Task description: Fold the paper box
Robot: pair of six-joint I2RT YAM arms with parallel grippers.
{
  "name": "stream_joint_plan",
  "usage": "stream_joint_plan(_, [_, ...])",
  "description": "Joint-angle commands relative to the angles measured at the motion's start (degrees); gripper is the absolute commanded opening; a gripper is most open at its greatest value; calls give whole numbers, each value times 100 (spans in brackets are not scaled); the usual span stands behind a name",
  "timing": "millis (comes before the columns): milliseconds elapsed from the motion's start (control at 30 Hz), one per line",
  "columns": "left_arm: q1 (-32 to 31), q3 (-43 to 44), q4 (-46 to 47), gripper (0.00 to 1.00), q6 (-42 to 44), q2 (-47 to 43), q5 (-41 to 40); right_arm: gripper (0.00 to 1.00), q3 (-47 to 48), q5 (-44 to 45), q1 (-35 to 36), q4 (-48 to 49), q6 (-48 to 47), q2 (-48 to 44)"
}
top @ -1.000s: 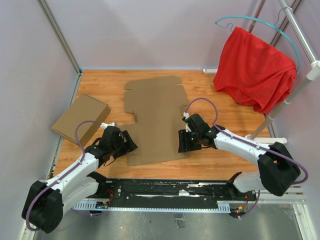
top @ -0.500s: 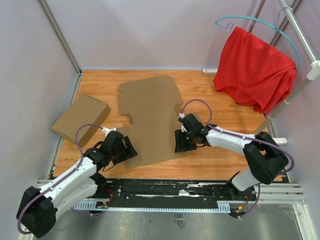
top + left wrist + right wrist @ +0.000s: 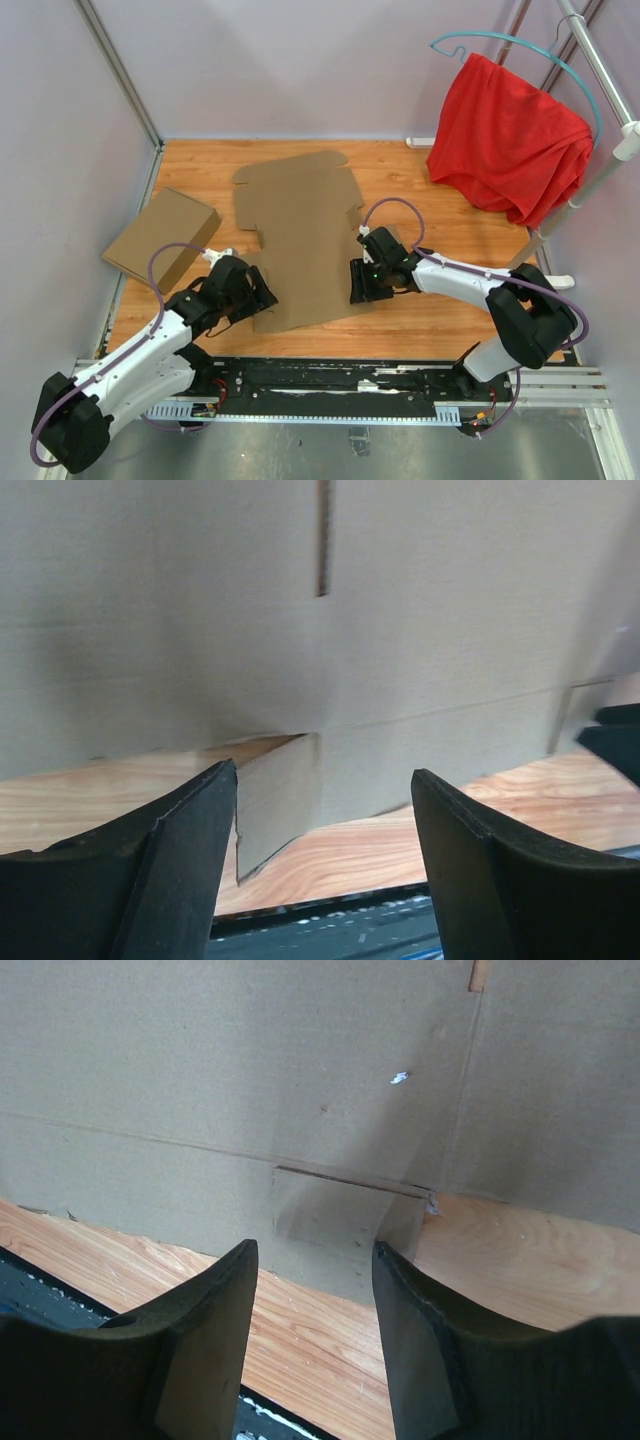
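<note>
The paper box (image 3: 300,235) lies flat and unfolded on the wooden table, a brown die-cut sheet with flaps, turned slightly out of square. My left gripper (image 3: 256,297) sits at its near left corner and is open. In the left wrist view a small tab (image 3: 275,795) of the sheet (image 3: 300,630) lies between the open jaws (image 3: 325,790), next to the left finger and not pinched. My right gripper (image 3: 362,286) is at the sheet's near right edge, open. In the right wrist view a corner flap (image 3: 330,1230) lies just beyond the gripper (image 3: 315,1260).
A finished tan cardboard box (image 3: 162,240) lies at the left edge of the table. A red cloth (image 3: 505,140) hangs on a hanger and rack at the back right. Bare wood (image 3: 450,310) shows to the right; the black rail (image 3: 330,378) runs along the near edge.
The sheet has slid and turned a little to the left. The right gripper followed it leftward, and the left gripper shifted along the near left corner. Both jaws narrowed slightly.
</note>
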Motion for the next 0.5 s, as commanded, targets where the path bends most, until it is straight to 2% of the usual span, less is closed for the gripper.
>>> stream_joint_plan(0, [-190,598,942,74,-286,174,614,50,-186,-103,152,251,148,121])
stream_joint_plan(133, [-306,686,1398,74,-268,564,693,50,-224,-177,157,336,197,126])
stream_joint_plan(267, [-470,807,1836,73,-156,1323,717,50,-239,-214,166,362,225,110])
stream_joint_plan(367, [-579,1124,1671,73,88,1773,485,50,-271,-171,166,337,234,54])
stream_joint_plan(467, [-610,1327,1393,73,214,1768,299,50,-267,-143,161,315,215,64])
